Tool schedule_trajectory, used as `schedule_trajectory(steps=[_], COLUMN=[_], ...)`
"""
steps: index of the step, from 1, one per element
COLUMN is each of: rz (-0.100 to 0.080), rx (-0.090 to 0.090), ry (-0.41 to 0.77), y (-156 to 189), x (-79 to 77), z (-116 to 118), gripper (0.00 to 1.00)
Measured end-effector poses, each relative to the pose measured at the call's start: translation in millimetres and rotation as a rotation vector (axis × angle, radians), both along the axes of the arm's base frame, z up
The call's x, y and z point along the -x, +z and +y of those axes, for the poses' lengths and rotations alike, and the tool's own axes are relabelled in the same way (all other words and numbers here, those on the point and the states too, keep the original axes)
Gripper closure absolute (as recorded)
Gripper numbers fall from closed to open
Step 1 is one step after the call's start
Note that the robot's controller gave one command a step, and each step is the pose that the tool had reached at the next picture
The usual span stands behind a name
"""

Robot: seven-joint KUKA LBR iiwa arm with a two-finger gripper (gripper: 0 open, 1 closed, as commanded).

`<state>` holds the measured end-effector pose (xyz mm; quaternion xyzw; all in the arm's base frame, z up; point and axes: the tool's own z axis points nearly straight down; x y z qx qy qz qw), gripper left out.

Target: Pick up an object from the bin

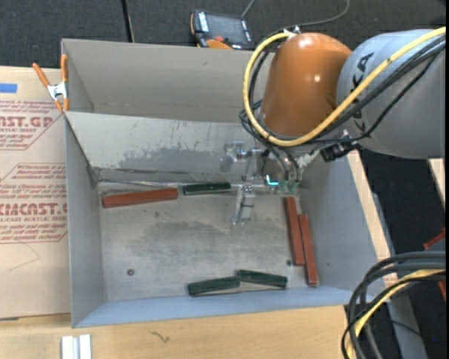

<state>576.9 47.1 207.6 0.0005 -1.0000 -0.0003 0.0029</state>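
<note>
Grey bin (86, 223) below me, floor mostly bare, sticks flat and mostly near walls. My jaws hang pointing down mid-bin over bare metal, nothing visible between them; released or clenched, cannot tell. Nearest: green stick (206, 189), its end just left of me, in line with orange stick (138, 197) along back wall. Two red sticks (293, 230) side by side on right, near. Two more green sticks (213, 286) at front, well apart from me. Nearest green likely easiest, though room only on front side for jaws.
</note>
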Motion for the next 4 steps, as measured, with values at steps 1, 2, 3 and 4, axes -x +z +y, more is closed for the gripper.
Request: schedule_trajectory(steps=[1,2,3,4], rz=[-0.001,-0.005,-0.012,-0.009], rx=[-0.001,-0.005,-0.022,-0.005], ry=[0.336,0.56,1.037,1.435], y=[-120,-132,-134,-137], x=[23.9,44.6,47.8,-5.7], z=[-86,-162,-175,-141], gripper=[0.0,0.0,0.0,0.0])
